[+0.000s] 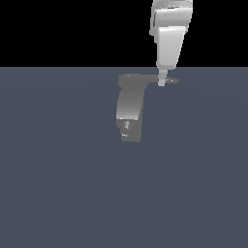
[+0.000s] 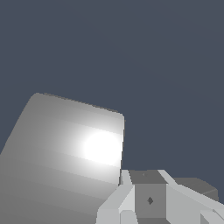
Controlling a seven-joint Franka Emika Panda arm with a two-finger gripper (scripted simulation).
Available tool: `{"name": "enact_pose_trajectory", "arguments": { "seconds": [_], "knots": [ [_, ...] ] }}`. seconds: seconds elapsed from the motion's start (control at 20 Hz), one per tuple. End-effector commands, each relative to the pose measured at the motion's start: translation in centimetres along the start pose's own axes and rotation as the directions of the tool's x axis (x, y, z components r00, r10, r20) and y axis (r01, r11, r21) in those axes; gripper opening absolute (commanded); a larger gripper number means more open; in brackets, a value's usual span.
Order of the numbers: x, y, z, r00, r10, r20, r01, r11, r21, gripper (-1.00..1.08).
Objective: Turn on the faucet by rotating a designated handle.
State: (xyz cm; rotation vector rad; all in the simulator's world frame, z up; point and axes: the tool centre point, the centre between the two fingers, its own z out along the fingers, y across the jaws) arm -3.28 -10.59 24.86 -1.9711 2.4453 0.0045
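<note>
The faucet (image 1: 130, 107) is a grey curved fixture standing on the floor, with a boxy lower end and a small shiny nub. Its handle (image 1: 170, 80) is a thin flat lever sticking out from the top toward the exterior view's right. My gripper (image 1: 162, 82) comes down from above and its narrow tip sits at the handle, partway along it. The fingers look pressed together with nothing held between them. In the wrist view the faucet's lit grey body (image 2: 65, 153) fills one side, with my fingers (image 2: 148, 199) beside it.
A flat blue-grey floor (image 1: 58, 184) surrounds the faucet on all sides. The white arm (image 1: 169, 34) rises straight above the handle.
</note>
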Motion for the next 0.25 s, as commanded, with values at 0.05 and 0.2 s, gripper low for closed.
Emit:
{"name": "enact_pose_trajectory", "arguments": {
  "seconds": [0.05, 0.2],
  "knots": [
    [2.7, -1.1, 0.0, 1.000, 0.027, -0.002, -0.027, 1.000, 0.002, -1.00],
    [3.5, -1.6, 0.0, 1.000, 0.029, -0.002, -0.029, 1.000, 0.002, -1.00]
  ]
}}
